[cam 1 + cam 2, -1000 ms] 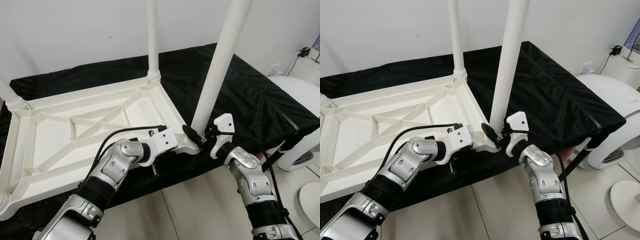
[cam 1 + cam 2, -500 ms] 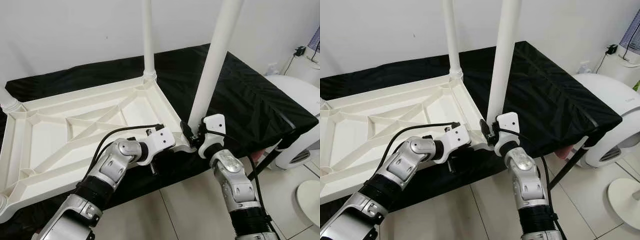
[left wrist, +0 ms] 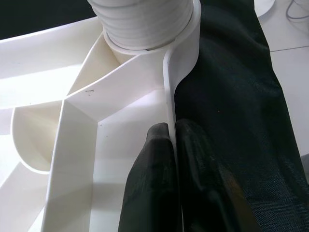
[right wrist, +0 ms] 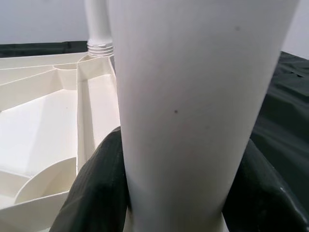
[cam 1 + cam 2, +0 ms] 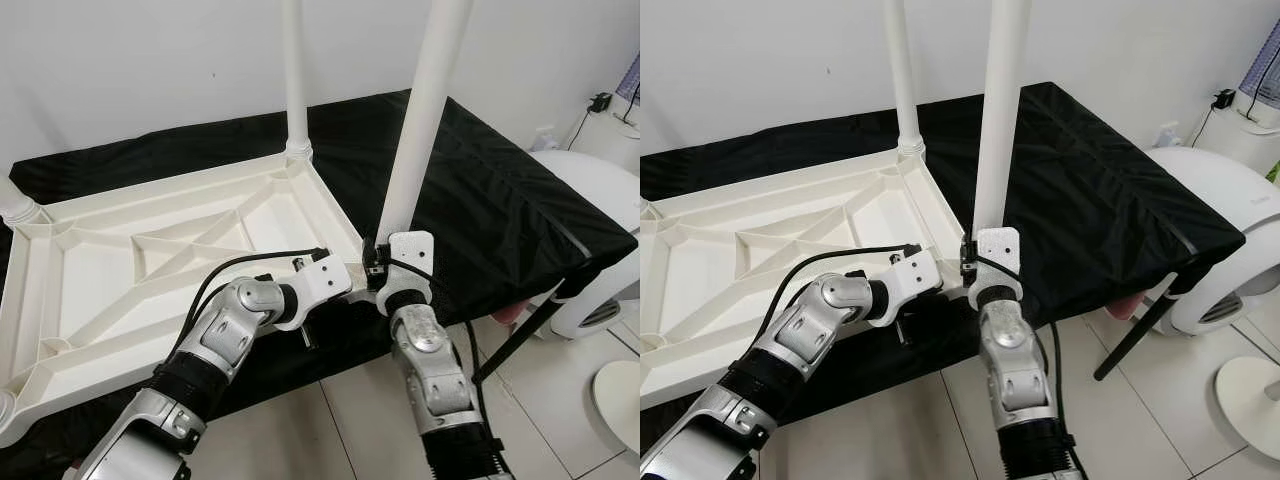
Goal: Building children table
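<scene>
The white plastic table top (image 5: 150, 250) lies upside down on a black-covered surface, ribs facing up. A white leg (image 5: 420, 120) stands upright in the near right corner socket. My right gripper (image 5: 377, 262) is shut around its base, and the black fingers (image 4: 91, 193) hug both sides of the tube. My left gripper (image 5: 340, 290) is shut on the rim of the table top (image 3: 170, 111) just beside that corner, one finger (image 3: 149, 188) inside the rim and one outside. Another leg (image 5: 293, 70) stands in the far right corner.
A leg stub (image 5: 15, 205) shows at the far left corner. The black cover (image 5: 500, 200) drapes over the support's right end. A white rounded appliance (image 5: 600, 210) stands on the tiled floor at the right. A white wall rises behind.
My right arm has swung left and inward, so its wrist now sits straight below the near leg's base. The leg stands more upright. My left gripper has kept its hold on the rim.
</scene>
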`<state>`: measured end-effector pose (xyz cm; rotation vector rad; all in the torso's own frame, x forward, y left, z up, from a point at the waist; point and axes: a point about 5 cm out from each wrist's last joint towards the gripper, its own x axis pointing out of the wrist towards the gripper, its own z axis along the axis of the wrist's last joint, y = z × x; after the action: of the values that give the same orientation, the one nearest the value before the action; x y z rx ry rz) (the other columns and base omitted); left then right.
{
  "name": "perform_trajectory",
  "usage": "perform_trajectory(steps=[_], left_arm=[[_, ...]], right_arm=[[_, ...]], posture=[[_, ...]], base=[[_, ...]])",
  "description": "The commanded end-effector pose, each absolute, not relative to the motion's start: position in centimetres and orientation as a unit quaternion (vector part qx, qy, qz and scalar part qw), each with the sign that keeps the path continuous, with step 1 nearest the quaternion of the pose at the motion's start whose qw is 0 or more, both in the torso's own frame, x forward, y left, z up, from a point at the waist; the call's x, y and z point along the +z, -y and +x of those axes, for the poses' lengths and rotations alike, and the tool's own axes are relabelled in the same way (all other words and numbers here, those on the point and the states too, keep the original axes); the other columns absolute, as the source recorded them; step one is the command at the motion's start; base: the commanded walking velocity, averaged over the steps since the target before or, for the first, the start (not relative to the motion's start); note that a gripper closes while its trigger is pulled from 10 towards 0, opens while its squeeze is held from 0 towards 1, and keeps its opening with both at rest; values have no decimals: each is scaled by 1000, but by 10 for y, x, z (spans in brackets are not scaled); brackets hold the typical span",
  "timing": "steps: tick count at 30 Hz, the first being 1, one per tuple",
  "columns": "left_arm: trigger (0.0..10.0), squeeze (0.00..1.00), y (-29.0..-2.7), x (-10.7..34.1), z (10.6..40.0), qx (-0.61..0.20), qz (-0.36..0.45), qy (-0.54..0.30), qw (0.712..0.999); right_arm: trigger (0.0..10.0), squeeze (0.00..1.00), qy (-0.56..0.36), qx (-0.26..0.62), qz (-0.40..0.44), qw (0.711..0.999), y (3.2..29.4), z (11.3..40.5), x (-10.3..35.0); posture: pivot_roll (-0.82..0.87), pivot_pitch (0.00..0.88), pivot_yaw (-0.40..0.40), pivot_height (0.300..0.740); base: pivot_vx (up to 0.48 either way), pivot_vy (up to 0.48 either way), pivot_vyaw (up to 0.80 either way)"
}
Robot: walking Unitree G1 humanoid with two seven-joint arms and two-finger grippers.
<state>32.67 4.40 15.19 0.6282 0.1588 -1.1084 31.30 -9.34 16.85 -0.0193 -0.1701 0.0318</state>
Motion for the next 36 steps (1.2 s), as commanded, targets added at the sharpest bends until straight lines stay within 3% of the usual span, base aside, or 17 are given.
perform_trajectory(steps=[1,6,7,15,16,17,18,19,26,27,32,33,36], left_arm=[[10000,0,-33,148,320,-529,289,-57,796],[10000,0,-34,148,320,-529,289,-57,796],[10000,0,-34,148,320,-529,290,-57,796],[10000,0,-34,148,321,-528,290,-58,796],[10000,0,-34,148,321,-529,287,-59,796],[10000,0,-34,148,321,-529,287,-59,796],[10000,569,-34,148,321,-529,286,-61,796],[10000,1000,-35,148,321,-530,284,-62,797],[10000,1000,-36,148,321,-533,283,-66,795],[10000,0,-36,148,321,-532,284,-65,795],[10000,0,-37,149,321,-531,281,-66,796],[8118,0,-37,149,322,-531,281,-66,797],[8118,0,-37,149,322,-531,281,-63,797]], right_arm=[[10000,0,70,17,-5,997,84,312,163],[10000,0,70,17,-2,997,85,311,163],[10000,1000,68,22,4,997,86,312,162],[10000,1000,76,24,1,997,89,312,165],[10000,0,76,22,-3,997,91,313,164],[10000,0,76,22,-3,997,91,313,164],[10000,0,75,21,-1,997,92,313,164],[10000,0,74,22,0,997,93,314,164],[10000,0,74,24,2,997,94,315,165],[10000,0,73,24,2,997,95,315,165],[10000,0,73,25,3,997,95,316,165],[10000,0,73,25,3,997,95,316,165],[10000,0,73,25,3,997,95,316,165]], posture=[[-98,63,35,740],[-98,64,36,740],[-98,64,36,740],[-98,66,37,740],[-98,66,37,740],[-98,66,37,740],[-98,66,37,740],[-98,71,39,740],[-95,78,43,740],[-95,78,43,740],[-96,80,44,740],[-96,81,44,740],[-96,81,44,740]], base=[[0,0,0],[0,0,0],[0,0,0],[0,0,0],[0,0,0],[0,0,0],[0,0,0],[0,0,0],[0,0,0],[0,0,0],[0,0,0],[0,0,0],[0,0,0]])
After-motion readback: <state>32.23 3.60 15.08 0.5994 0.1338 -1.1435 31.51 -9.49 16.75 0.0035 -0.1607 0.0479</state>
